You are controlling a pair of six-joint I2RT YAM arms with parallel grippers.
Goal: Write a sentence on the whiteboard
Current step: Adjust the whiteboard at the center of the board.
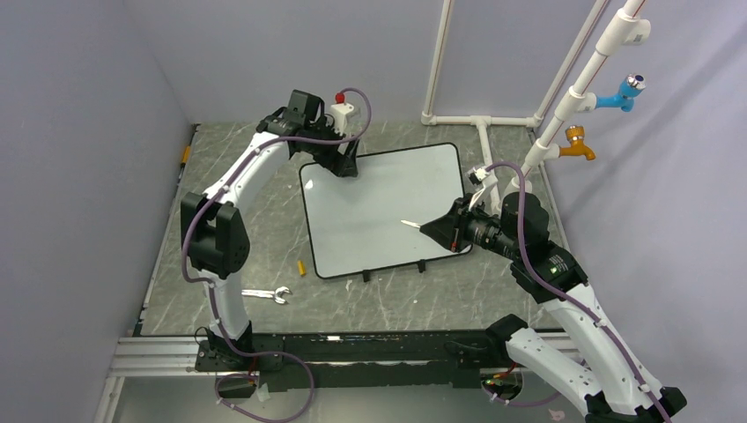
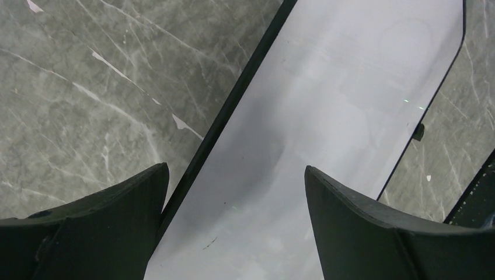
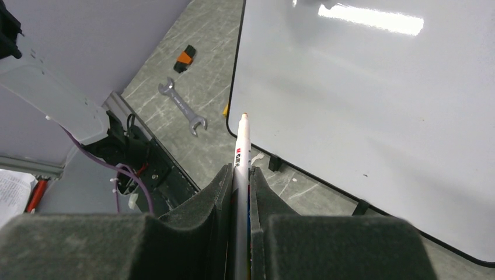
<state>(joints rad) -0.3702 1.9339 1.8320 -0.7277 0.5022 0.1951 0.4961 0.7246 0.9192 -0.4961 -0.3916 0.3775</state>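
The whiteboard (image 1: 383, 207) lies flat on the grey table, its two black clips on the near edge. No sentence shows on it; its glossy face (image 3: 362, 87) is blank. My left gripper (image 1: 346, 163) hovers over the board's far left corner. It stands open (image 2: 233, 175), its fingers apart either side of the black frame edge of the whiteboard (image 2: 338, 87). My right gripper (image 1: 445, 233) is shut (image 3: 239, 172) on a white marker (image 3: 241, 146). The marker's orange tip (image 1: 407, 223) points left, above the board's near right part.
An orange marker cap (image 1: 300, 267) lies by the board's near left corner, and a metal wrench (image 1: 267, 295) nearer the arm bases. A small orange-and-black object (image 3: 185, 57) sits at the table's left edge. White pipes (image 1: 564, 115) with blue and orange taps stand back right.
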